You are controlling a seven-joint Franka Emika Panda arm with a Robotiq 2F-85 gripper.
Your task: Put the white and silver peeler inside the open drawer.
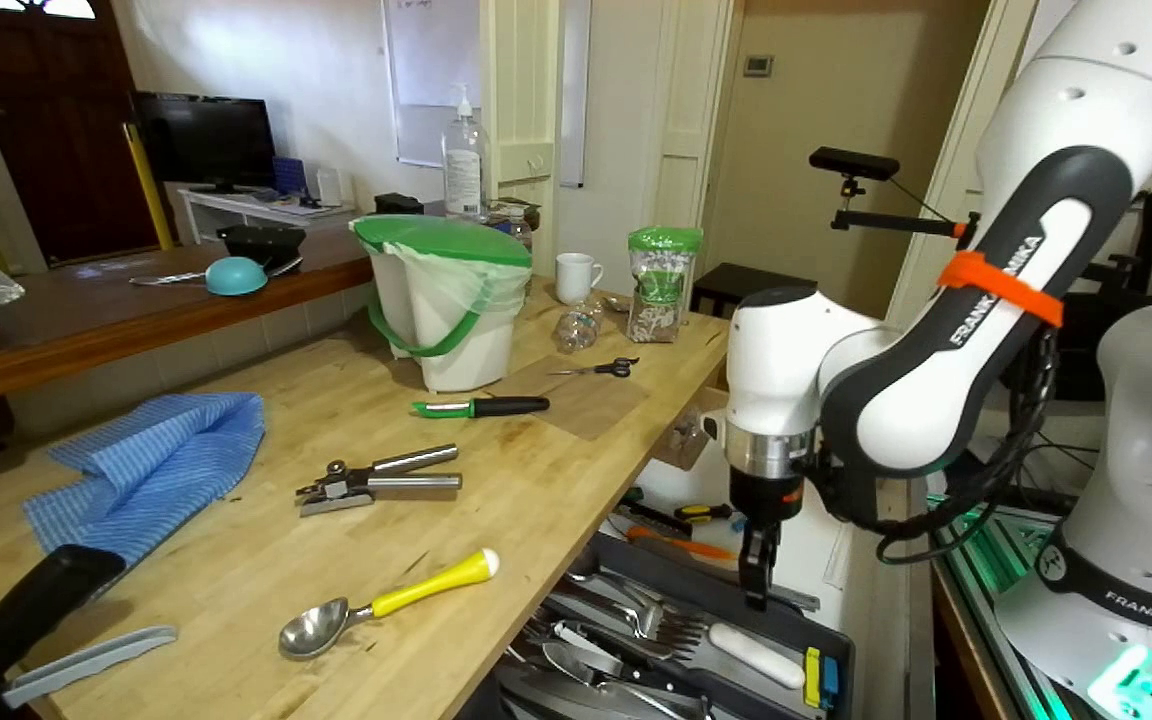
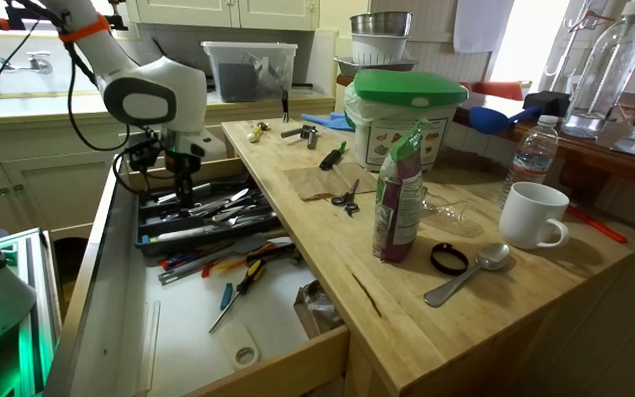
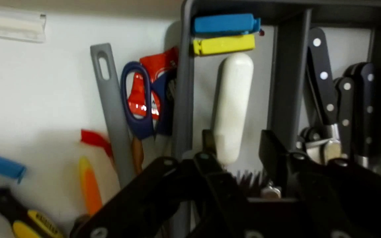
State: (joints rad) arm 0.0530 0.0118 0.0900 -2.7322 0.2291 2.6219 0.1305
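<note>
The open drawer (image 1: 891,590) (image 2: 179,325) (image 3: 51,92) is pulled out beside the counter and holds a dark cutlery tray (image 2: 149,248) (image 3: 182,109). A thick white handle (image 1: 756,655) (image 2: 179,234) (image 3: 234,99) lies in a tray compartment; its other end is hidden in the wrist view. I cannot tell whether it is the white and silver peeler, which I cannot make out for sure elsewhere. My gripper (image 1: 756,590) (image 2: 184,196) (image 3: 236,145) points down over the tray, open and empty. In the wrist view the handle's lower end shows between the fingers, nearer the left one.
Yellow and blue clips (image 3: 223,44) (image 3: 223,23) lie beside the handle. Dark-handled knives (image 3: 322,76) fill another compartment. A screwdriver (image 2: 248,275) lies in the drawer. On the counter are a yellow-handled scoop (image 1: 436,583), a green-tipped tool (image 1: 481,407) and a lidded bin (image 1: 456,300).
</note>
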